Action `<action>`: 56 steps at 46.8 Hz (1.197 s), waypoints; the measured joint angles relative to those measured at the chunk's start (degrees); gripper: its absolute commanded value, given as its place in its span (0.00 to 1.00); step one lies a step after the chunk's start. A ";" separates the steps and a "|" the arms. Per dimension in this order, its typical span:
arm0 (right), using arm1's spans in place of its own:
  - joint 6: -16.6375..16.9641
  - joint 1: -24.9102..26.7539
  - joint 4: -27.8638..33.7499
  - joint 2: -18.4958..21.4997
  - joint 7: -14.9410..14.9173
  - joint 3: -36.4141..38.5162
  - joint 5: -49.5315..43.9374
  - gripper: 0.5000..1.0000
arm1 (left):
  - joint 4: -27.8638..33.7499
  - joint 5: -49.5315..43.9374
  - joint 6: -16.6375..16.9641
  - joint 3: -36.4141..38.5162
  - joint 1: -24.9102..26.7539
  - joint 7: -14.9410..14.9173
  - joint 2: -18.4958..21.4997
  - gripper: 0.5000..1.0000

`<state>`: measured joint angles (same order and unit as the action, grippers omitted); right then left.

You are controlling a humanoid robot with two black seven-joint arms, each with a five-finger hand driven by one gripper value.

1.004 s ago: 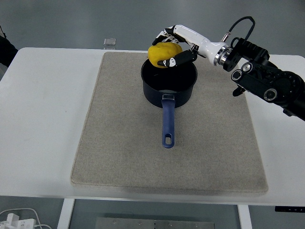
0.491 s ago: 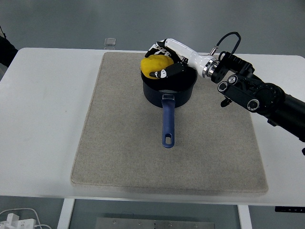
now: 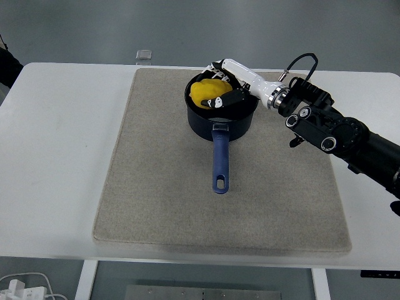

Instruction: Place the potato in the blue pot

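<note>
Right hand [image 3: 220,87] reaches in from the right edge, down into the mouth of the pot [image 3: 232,122], fingers wrapped around the potato [image 3: 206,91]. Thumb lies across the potato's near side, other fingers curl over its far side; grip is starting to open. Potato sits inside the pot's rim, low in the opening, its top about level with the rim. Whether it touches the pot floor cannot be told: the hand and the pot wall hide its underside. Pot stands directly under the hand, on the mat [image 3: 150,187]; its handle [image 3: 219,162] runs away from the hand toward the table's near edge. Forearm and wrist trail off to the right of the hand, over the mat's far right corner. A small clear object [image 3: 144,55] lies on the table [image 3: 56,156] well to the left of the hand, beyond the mat. Left arm just in view at the far left edge. Judgement: carry is done and the potato is in place over or in the pot; what is left is to finish opening the fingers, let it settle, and lift the hand clear of the rim without dragging the potato or tipping the pot.
</note>
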<state>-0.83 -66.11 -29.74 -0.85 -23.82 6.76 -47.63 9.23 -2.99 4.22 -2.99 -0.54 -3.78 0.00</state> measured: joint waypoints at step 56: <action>-0.46 0.34 -0.14 -2.54 0.07 1.23 5.08 0.85 | -0.10 -0.09 0.06 -0.01 -0.02 0.00 0.00 1.00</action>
<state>-1.30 -65.78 -29.88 -3.38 -23.75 7.99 -42.55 9.13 -3.08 4.28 -3.00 -0.56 -3.78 0.00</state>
